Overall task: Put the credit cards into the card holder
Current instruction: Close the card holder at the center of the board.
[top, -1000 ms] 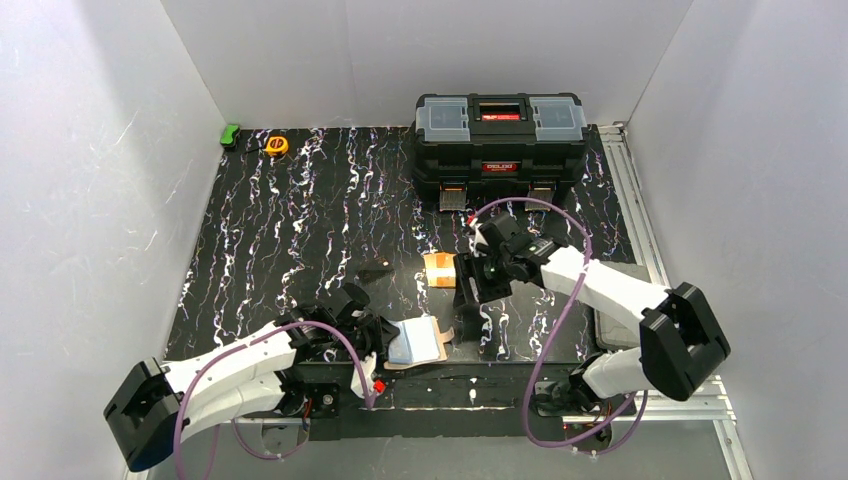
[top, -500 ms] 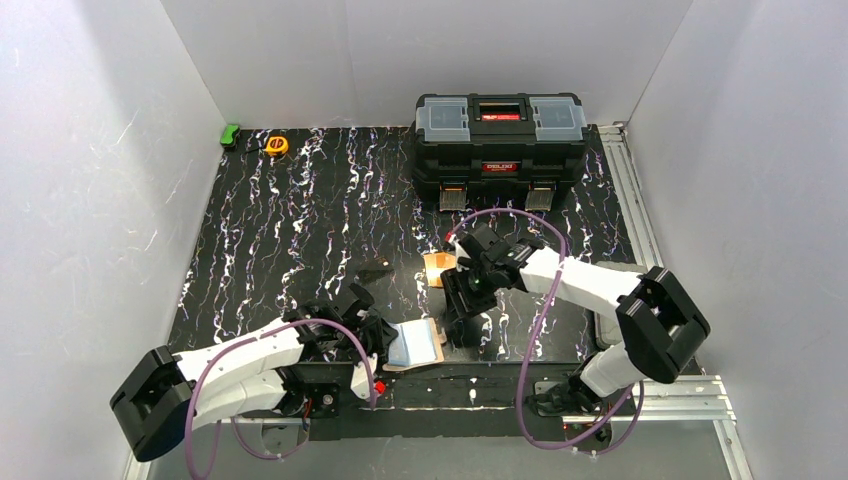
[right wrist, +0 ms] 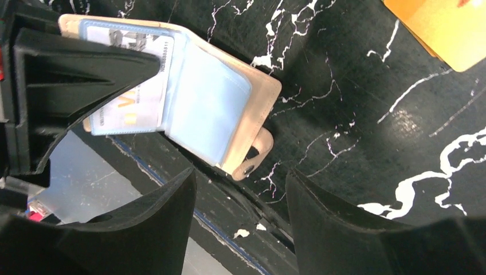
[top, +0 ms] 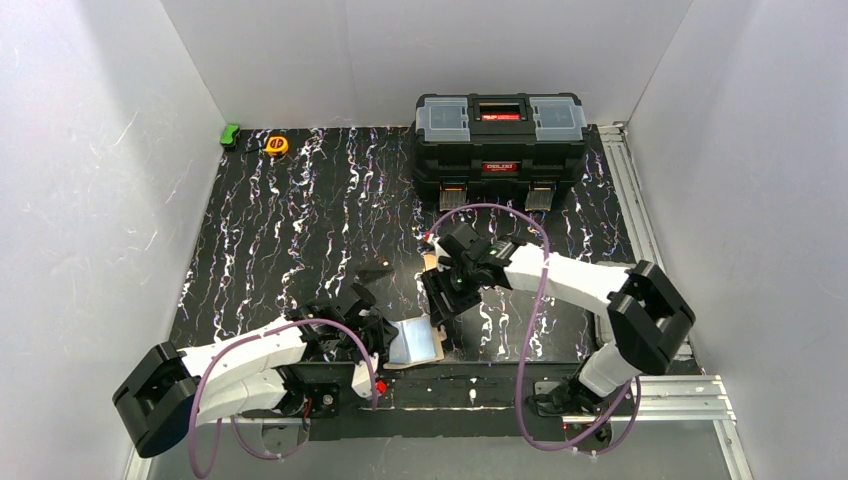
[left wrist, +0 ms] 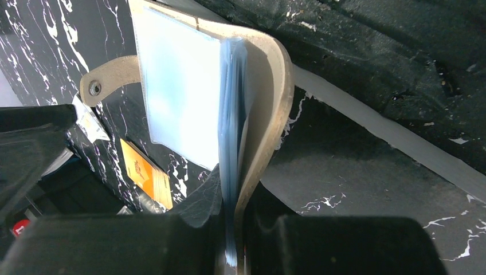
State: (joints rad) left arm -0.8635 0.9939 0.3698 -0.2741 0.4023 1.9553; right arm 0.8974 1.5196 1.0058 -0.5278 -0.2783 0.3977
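Black marbled table (top: 300, 220), white walls on three sides. Near edge: left gripper (left wrist: 232, 226) clamped tight on the card holder (left wrist: 177, 86), pinching cover and pale blue sleeves together at one edge. Wallet lies splayed open right at the mat's near edge, snap tab loose, a printed card showing in one sleeve. Just beyond: right gripper (right wrist: 239, 175) hangs over the wallet, jaws well apart, nothing between them. Past it the orange card (right wrist: 441, 28) lies flat on the table, untouched. A dark flat shape (top: 375, 272) further left may be the black card; cannot confirm. Toolbox (top: 500, 135) at the far edge. Risks, my judgement: a flat card offers no edge to pinch, so fingers may skid it away; the left pinch squeezes the sleeves, so insertion could jam; a push could drag the wallet over the edge
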